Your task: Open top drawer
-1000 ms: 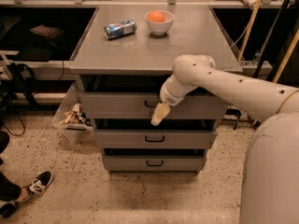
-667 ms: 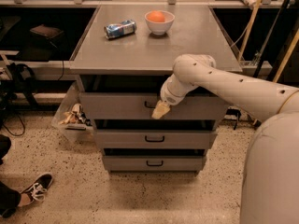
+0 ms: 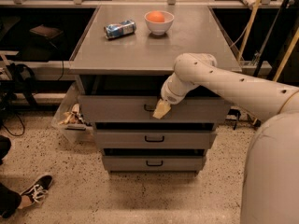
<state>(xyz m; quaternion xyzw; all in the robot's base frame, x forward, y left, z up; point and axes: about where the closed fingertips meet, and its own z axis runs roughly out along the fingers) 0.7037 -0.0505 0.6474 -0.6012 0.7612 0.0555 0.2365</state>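
Note:
The top drawer (image 3: 112,108) is the wide grey one just under the grey tabletop (image 3: 149,45), the uppermost of three alike. Its small black loop handle (image 3: 149,108) shows partly at the drawer's middle. My gripper (image 3: 161,109) reaches down from the right on a white arm and sits right at the handle, its tan fingertips covering the handle's right part. The drawer front stands out a little from the two below it.
On the tabletop lie a blue can (image 3: 120,29) on its side and a white bowl (image 3: 159,22) holding an orange. A clear bin (image 3: 70,118) with clutter stands left of the cabinet. A shoe (image 3: 35,190) shows at lower left. Poles lean at upper right.
My gripper has barely moved and is still at the handle.

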